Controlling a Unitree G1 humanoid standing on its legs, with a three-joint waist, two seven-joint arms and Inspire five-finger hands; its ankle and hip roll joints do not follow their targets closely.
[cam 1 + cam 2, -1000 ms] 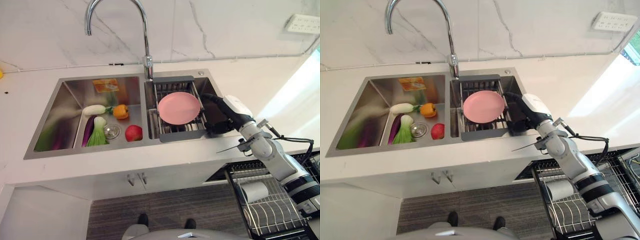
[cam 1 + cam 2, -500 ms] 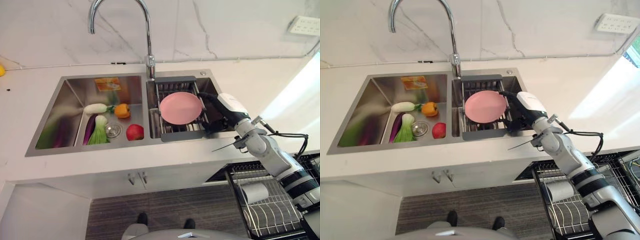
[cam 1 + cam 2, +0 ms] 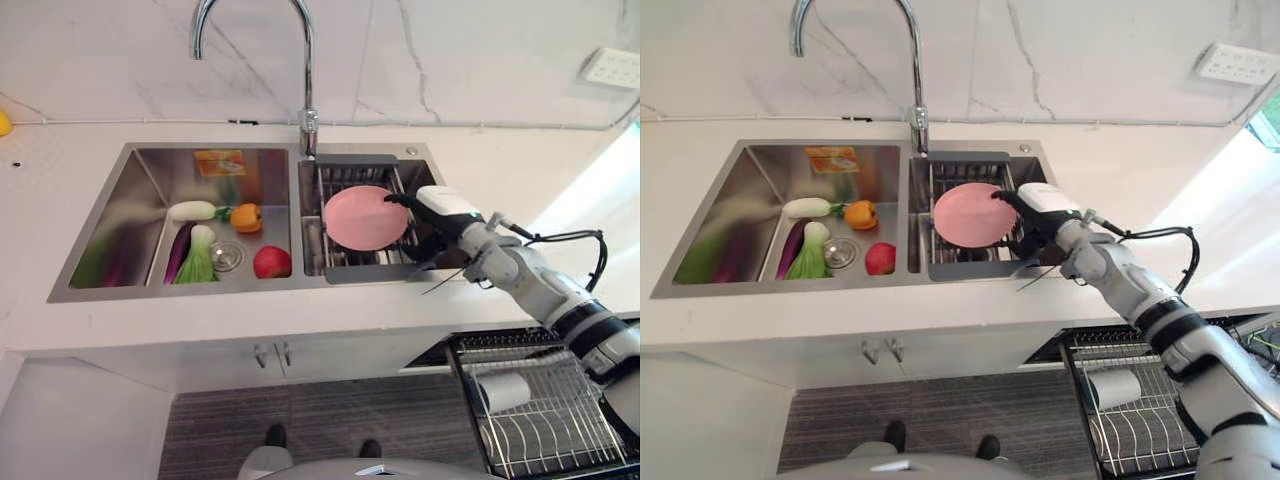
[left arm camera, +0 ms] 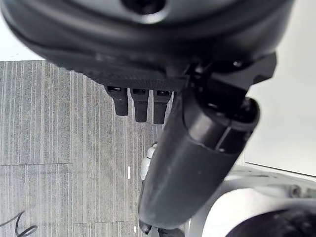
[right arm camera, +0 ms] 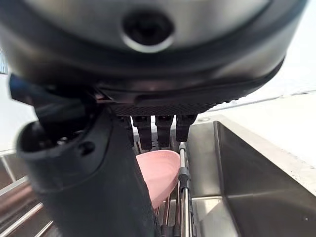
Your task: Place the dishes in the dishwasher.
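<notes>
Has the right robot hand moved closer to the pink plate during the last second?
Yes. The right robot hand moved left across the drying rack and now reaches the pink plate rim.

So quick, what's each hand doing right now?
Left hand: open, holding nothing.
Right hand: open, by the pink plate, not gripping it.

The white marble surface (image 3: 150, 335) holds a steel double sink (image 3: 130, 200) (centre); a yellow object (image 3: 4, 122) sits at ten o'clock, just at the edge.
</notes>
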